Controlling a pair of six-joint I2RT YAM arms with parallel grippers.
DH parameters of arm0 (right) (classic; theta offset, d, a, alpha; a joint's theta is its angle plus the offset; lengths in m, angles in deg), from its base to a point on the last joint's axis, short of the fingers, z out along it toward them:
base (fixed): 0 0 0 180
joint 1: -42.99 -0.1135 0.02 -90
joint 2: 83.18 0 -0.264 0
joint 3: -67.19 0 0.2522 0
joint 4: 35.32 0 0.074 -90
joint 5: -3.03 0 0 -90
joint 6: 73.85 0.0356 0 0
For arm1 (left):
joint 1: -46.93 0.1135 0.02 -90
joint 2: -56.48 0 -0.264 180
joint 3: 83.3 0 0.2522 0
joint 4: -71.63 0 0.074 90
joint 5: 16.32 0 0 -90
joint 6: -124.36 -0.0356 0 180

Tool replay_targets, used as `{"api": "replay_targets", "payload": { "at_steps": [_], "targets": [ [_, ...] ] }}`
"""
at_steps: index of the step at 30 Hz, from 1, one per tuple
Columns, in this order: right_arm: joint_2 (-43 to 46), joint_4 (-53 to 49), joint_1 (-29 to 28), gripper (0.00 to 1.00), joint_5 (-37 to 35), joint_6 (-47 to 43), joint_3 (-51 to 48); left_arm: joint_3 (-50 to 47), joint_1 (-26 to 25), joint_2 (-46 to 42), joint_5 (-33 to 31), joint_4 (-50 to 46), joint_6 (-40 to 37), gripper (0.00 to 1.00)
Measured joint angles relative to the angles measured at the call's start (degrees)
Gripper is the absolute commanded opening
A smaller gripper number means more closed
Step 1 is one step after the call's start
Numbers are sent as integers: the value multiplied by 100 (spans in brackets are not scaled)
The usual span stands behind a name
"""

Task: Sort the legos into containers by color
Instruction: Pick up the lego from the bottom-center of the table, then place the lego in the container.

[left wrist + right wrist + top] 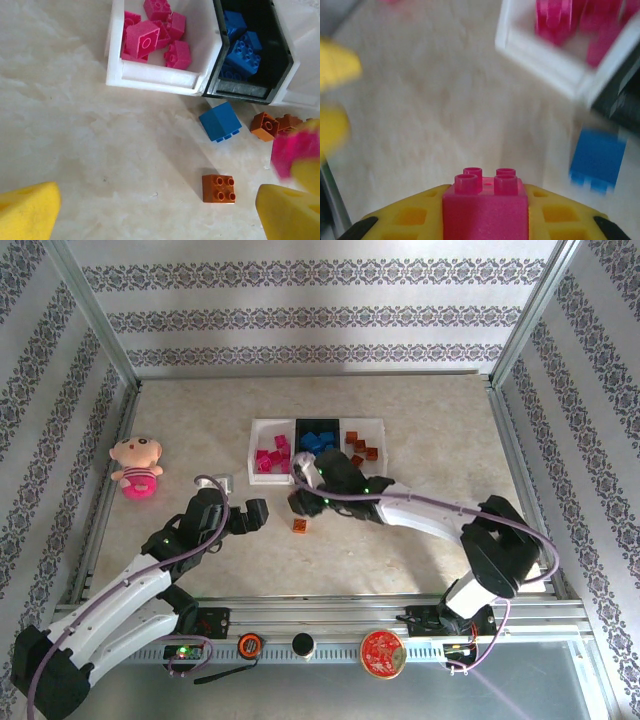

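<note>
Magenta lego (485, 202) pinched in right gripper (485, 220) over tabletop (200, 420) centre, just before the containers (255, 452), left gripper (157, 212) spread wide nearby, blue lego (220, 121) and orange lego (218, 188) loose by their front edge.

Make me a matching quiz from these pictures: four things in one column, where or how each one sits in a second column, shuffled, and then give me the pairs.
Things:
1. magenta lego nearest the right wrist camera
2. loose blue lego
3. lone orange lego
4. plush doll

States:
A. flat on the table, studs up
B. at the table's far left
C. clamped in the right gripper
D. tipped on its side just outside the black tray

Pairs: 1-C, 2-D, 3-A, 4-B.
</note>
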Motion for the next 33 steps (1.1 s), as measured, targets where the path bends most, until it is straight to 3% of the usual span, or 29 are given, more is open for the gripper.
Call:
{"api": "replay_targets", "payload": {
  "at_steps": [7, 17, 19, 23, 33],
  "targets": [
    [-1241, 175, 420, 29, 59, 114, 1521, -72, 0, -48, 177, 11, 85, 100],
    [-2667, 61, 496, 31, -291, 417, 3071, -133, 0, -24, 398, 15, 90, 100],
    [-2859, -11, 498, 37, -396, 514, 3305, -146, 0, -24, 444, 17, 90, 100],
    [-3012, -90, 505, 58, -568, 658, 3447, -186, 0, -24, 485, 17, 92, 100],
    [-2850, 352, 535, 63, -636, 787, 2992, -212, 0, 48, 612, 26, 94, 97]
  ]
}}
